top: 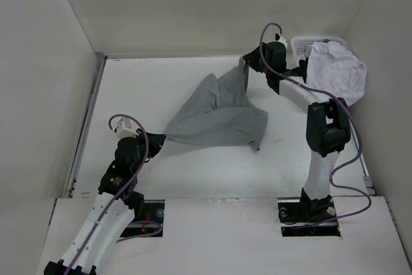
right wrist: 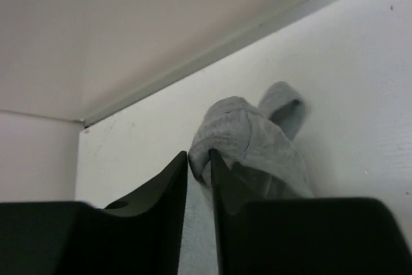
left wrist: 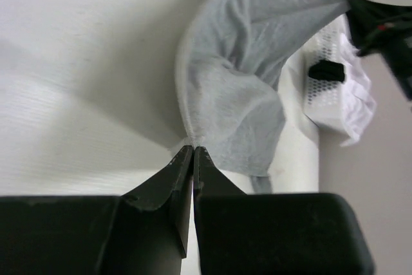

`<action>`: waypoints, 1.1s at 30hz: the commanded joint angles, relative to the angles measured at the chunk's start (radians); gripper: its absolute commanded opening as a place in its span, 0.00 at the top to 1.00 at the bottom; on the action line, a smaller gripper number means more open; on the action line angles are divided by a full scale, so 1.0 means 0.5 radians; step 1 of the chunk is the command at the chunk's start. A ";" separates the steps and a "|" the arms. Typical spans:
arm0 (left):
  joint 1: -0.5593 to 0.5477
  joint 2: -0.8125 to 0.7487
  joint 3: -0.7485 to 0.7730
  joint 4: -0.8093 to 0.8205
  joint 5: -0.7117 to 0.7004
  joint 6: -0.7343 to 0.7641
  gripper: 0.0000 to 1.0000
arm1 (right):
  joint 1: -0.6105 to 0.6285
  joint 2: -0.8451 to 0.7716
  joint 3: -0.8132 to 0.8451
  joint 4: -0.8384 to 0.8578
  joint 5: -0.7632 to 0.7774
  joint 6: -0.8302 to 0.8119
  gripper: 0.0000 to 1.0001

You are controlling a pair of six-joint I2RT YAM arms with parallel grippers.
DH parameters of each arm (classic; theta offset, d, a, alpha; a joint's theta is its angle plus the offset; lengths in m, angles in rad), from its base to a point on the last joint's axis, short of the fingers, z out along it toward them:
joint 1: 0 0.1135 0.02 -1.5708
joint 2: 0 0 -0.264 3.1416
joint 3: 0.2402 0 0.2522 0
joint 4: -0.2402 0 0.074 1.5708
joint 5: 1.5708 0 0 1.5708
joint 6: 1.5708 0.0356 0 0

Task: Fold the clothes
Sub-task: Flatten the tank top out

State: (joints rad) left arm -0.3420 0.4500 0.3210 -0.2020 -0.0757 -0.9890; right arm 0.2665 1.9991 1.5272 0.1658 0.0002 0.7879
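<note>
The grey T-shirt (top: 219, 111) is stretched on a diagonal. Its near-left corner is in the left gripper (top: 156, 138), whose jaws are pressed fully together on it. Its far-right end is lifted by the right gripper (top: 246, 62), the jaws almost closed with a fold of cloth between them. The middle sags onto the table (top: 161, 82). Free room lies at the far left, while the basket (top: 301, 44) with the white shirt (top: 338, 72) stands close to the right arm — so spreading leftward seems safer.

text: none legible | labels: none | brands: none | numbers: none | signs: none
</note>
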 commanded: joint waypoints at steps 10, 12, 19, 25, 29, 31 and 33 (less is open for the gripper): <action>0.360 -0.047 -0.022 -0.216 0.071 0.107 0.98 | 0.229 -0.941 -1.270 0.187 0.223 -0.073 0.79; 0.354 -0.013 -0.035 -0.087 0.133 0.073 0.98 | 0.303 -1.144 -1.565 0.172 0.291 -0.027 0.95; 0.195 0.051 0.021 0.106 0.127 0.134 0.98 | 0.769 -1.834 -2.078 -0.524 0.821 0.304 0.60; 0.063 0.177 -0.013 0.321 0.127 0.110 0.98 | 0.950 -1.986 -2.177 -0.850 0.899 0.599 0.51; -0.026 0.226 -0.007 0.422 0.121 0.103 0.97 | 0.975 -1.906 -2.192 -0.838 0.880 0.657 0.57; -0.057 0.226 -0.004 0.438 0.115 0.116 0.97 | 0.981 -1.848 -2.192 -0.826 0.859 0.667 0.58; -0.069 0.223 -0.007 0.447 0.112 0.122 0.97 | 0.993 -1.774 -2.192 -0.783 0.828 0.673 0.59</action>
State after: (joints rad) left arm -0.3656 0.5667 0.3115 -0.0669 -0.0212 -0.9352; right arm 0.7486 1.0801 0.4301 -0.2325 0.4042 1.0847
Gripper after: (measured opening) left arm 0.027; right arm 0.415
